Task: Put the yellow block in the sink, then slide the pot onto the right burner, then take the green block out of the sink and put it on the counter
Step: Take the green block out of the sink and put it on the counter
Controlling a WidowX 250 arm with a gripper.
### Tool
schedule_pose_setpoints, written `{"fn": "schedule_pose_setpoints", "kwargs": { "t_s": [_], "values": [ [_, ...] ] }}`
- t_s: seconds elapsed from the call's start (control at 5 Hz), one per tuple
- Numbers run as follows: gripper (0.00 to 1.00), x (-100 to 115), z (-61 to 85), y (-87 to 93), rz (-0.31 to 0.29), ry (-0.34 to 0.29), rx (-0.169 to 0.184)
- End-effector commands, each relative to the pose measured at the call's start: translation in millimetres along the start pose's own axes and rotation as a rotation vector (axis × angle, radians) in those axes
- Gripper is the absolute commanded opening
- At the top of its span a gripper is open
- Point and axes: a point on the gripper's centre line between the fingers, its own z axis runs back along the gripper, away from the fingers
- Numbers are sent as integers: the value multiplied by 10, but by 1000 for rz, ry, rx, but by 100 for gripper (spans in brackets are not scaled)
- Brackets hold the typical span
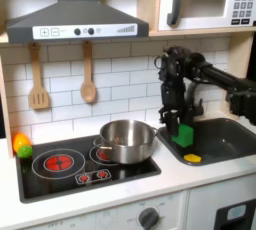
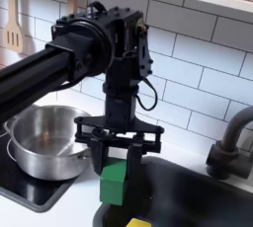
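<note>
In the first exterior view, the pot (image 1: 126,140) sits left of the sink (image 1: 222,140).

The arm reaches down, its gripper (image 2: 117,162) pointing straight down, fingers half open around the green block.

A wooden spatula (image 1: 38,79) and wooden spoon (image 1: 88,78) hang under the range hood (image 1: 75,19); microwave (image 1: 205,2) beside it.

The green block (image 2: 114,183) hangs upright over the dark sink (image 1: 228,139). The yellow block (image 1: 192,158) lies on the sink floor. The shiny pot (image 1: 127,140) sits on the right burner (image 1: 104,155).
</note>
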Motion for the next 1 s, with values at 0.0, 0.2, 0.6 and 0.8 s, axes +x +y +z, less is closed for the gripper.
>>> {"fn": "schedule_pose_setpoints", "kwargs": {
  "t_s": [0.0, 0.2, 0.6, 0.8],
  "values": [
    [0, -144, -33, 92, -19, 39, 11],
    [0, -266, -60, 125, -45, 58, 19],
    [0, -203, -16, 296, -15, 36, 4],
    [0, -93, -17, 436, 20, 19, 5]
  ]
}}
